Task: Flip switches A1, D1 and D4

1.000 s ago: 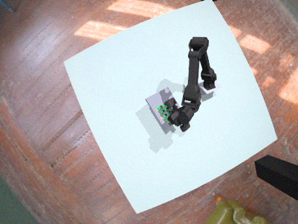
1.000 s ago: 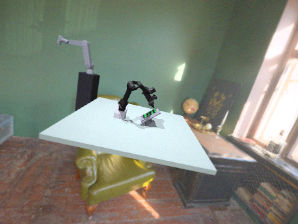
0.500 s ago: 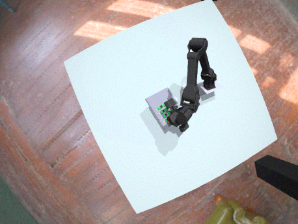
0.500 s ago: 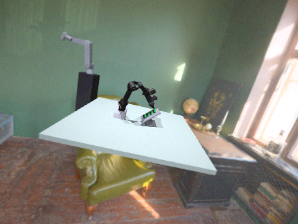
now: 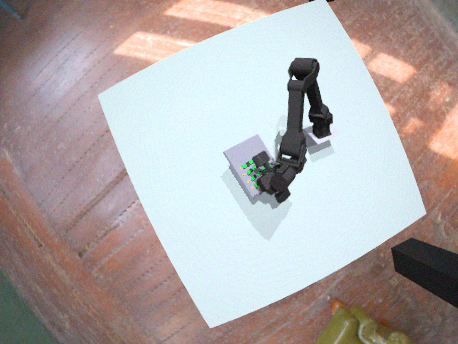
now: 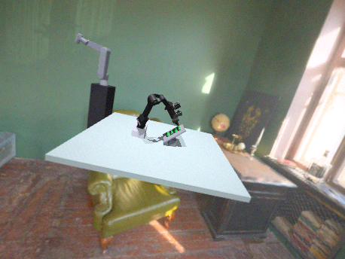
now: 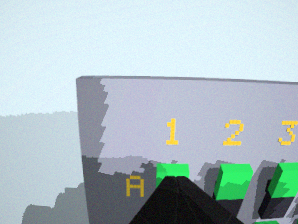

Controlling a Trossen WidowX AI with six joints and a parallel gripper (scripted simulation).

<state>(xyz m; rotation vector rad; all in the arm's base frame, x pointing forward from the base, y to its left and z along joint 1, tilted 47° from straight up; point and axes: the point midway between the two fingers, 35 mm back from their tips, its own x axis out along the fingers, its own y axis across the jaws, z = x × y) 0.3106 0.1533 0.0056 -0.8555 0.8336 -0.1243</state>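
The tilted grey switch panel (image 5: 243, 148) (image 6: 183, 132) (image 7: 140, 100) carries rows of green-and-black rocker switches. My gripper (image 5: 258, 187) (image 6: 178, 124) (image 7: 174, 185) is shut and empty, its joined tips at the A1 switch (image 7: 164, 171). In the wrist view the tips cover the lower part of A1, and only its green upper part shows. Whether the tips touch it, and which way it is tilted, I cannot tell. D1 and D4 are outside the wrist view and too small or hidden to read in the top and exterior views.
The A2 switch (image 7: 235, 181) and A3 switch (image 7: 286, 179) stand just right of the fingers in the wrist view. The panel rests on the pale table (image 5: 170, 210) (image 6: 113, 150). My arm reaches over the panel's near side and hides part of it in the top view.
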